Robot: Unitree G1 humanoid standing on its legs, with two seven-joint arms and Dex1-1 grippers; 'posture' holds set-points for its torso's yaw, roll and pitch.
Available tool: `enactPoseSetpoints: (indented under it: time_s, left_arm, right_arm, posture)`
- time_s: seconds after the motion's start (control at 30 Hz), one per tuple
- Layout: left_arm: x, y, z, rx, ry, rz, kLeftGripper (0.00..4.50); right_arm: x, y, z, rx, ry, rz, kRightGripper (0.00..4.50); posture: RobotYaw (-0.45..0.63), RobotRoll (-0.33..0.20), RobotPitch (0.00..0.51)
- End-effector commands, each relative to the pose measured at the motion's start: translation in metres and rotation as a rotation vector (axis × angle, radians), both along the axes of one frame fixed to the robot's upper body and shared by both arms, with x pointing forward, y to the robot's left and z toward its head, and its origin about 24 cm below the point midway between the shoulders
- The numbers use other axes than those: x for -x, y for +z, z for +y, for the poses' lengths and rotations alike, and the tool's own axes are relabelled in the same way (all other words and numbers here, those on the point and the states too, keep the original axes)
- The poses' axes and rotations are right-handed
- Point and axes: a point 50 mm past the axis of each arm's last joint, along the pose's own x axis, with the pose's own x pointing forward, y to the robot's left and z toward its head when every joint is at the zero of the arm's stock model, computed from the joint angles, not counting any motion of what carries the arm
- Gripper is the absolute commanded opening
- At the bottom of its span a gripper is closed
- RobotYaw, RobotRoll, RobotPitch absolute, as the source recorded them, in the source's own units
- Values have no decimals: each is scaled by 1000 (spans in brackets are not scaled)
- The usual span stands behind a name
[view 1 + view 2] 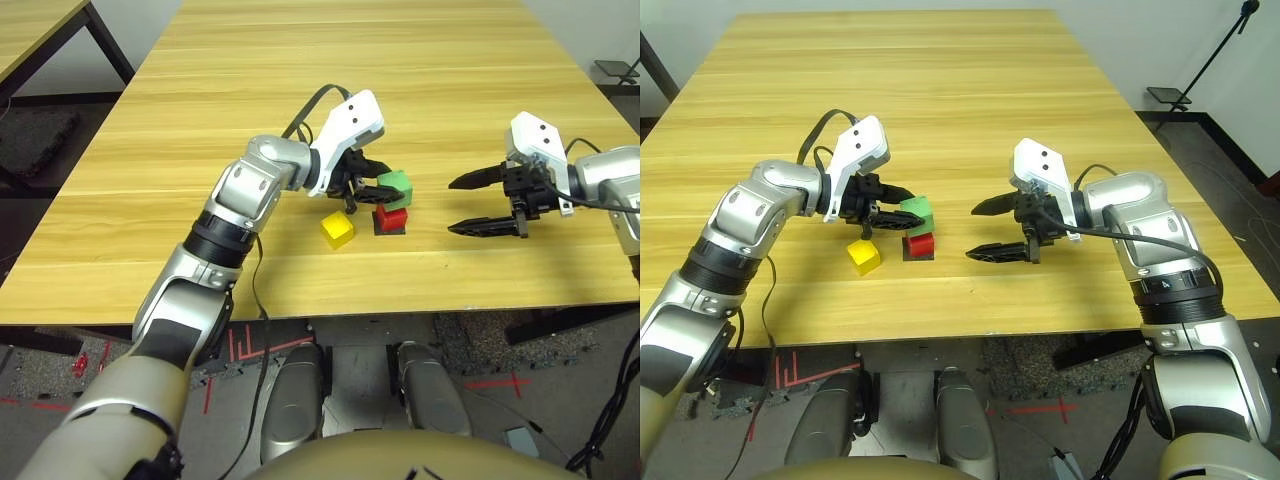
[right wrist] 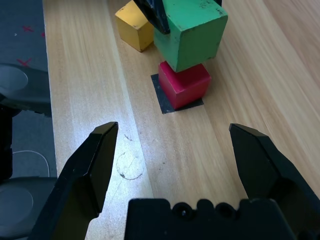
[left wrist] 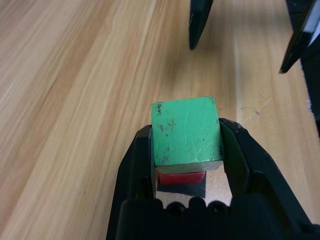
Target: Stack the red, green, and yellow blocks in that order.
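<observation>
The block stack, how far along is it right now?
Done: the red block sits on the black square patch. In hand: the left pincer holds the green block just above the red one, tilted and not yet released. Left: set the green down squarely, then add the yellow block, which lies on the table beside them. The right pincer waits open nearby.

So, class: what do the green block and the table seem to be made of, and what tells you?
Green block: probably painted wood; matte green paint is chipped at the edges, with a pale bare underside. Table: wood or wood-look laminate, with light planks, visible grain and a slight sheen.
</observation>
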Motion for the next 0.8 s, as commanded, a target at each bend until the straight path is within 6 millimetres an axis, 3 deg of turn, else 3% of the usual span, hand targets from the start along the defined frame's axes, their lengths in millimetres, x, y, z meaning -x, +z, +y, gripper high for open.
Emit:
enactPoseSetpoints:
  time_s: [0.03, 0.8]
  left_arm:
    - [-2, -5, -3, -11, -9, 0, 1991]
    - [-2, -17, -11, -55, -85, -16, 1991]
  right_arm:
    - [2, 2, -3, -2, -8, -6, 4500]
    - [6, 1, -2, -4, -39, -5, 4500]
  posture:
    - [106, -82, 93]
    - [69, -78, 98]
